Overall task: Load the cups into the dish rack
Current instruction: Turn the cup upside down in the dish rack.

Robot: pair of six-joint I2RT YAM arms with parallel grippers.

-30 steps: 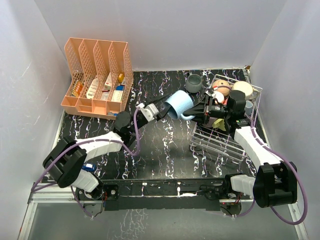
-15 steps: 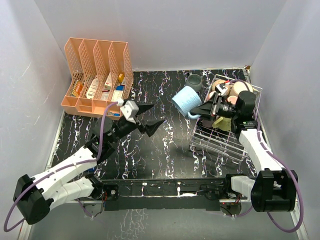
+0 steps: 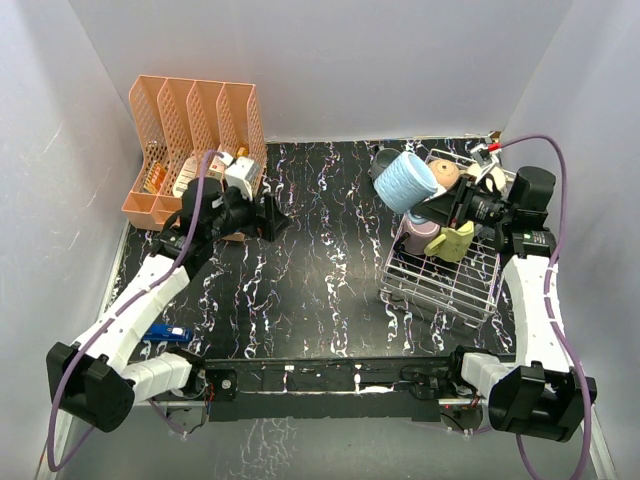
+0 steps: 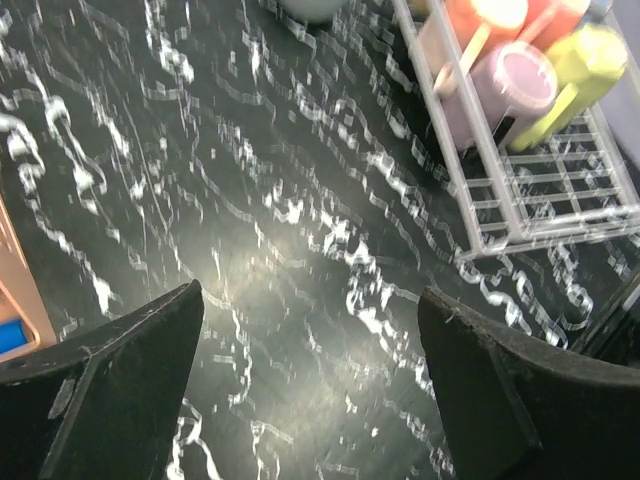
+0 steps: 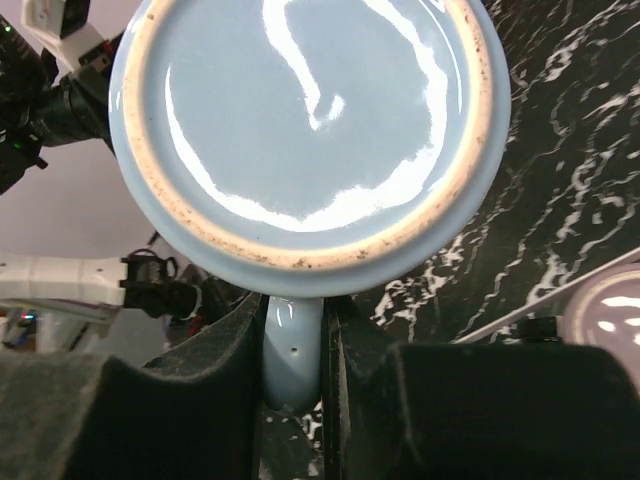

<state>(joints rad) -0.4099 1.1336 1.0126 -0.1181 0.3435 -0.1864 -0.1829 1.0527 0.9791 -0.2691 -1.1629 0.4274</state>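
My right gripper [image 3: 432,207] is shut on the handle [image 5: 292,350] of a light blue cup [image 3: 405,180], which hangs in the air above the left edge of the wire dish rack [image 3: 440,285]. The right wrist view is filled by the cup's base [image 5: 310,120]. Inside the rack lie a mauve cup [image 3: 418,233], a yellow-green cup [image 3: 452,241] and, further back, pink and cream ones. A grey cup [image 3: 386,161] stands on the table to the left of the rack's back end. My left gripper [image 3: 277,220] is open and holds nothing, over the table near the organizer. Its wrist view shows the rack [image 4: 530,190] with the mauve cup [image 4: 520,85].
A peach slotted organizer [image 3: 195,150] with small packets stands at the back left, right beside the left arm's wrist. A small blue object [image 3: 165,333] lies on the marbled table near the left arm's base. White walls close in on both sides.
The left gripper opened wider and drew back from the light blue cup, left toward the organizer. The right gripper carried the cup by its handle up and right toward the rack.
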